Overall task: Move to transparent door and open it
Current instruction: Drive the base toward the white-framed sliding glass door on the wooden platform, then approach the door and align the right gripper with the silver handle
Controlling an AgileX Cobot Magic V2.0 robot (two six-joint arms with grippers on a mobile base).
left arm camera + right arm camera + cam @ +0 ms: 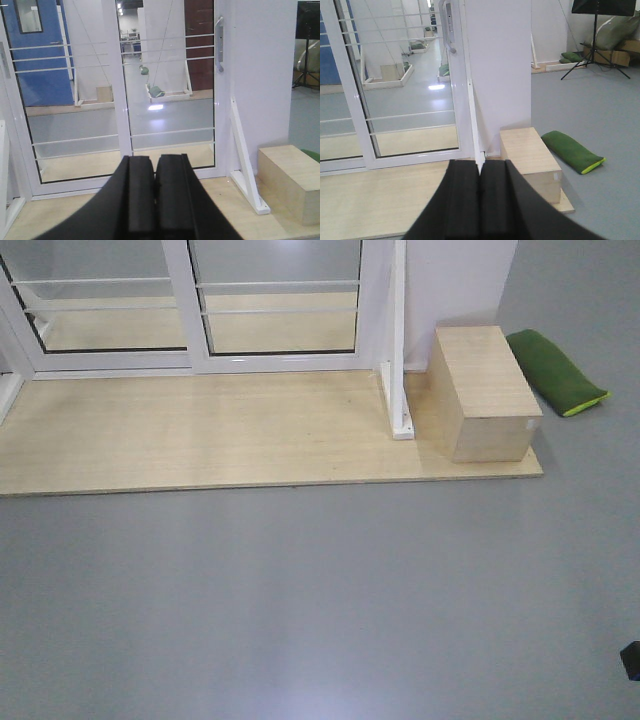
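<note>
Facing transparent door from grey floor, robot stood short of wooden platform. On right stile sat curved handle, beside white wall. Both left gripper and right gripper were pressed closed, empty; judged tucked for drive, approach unfinished.

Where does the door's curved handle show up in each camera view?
Front view: not in it; the picture ends too low.
Left wrist view: handle at upper right.
Right wrist view: handle at top, left of centre.
Shared landmark: the wooden box.
</note>
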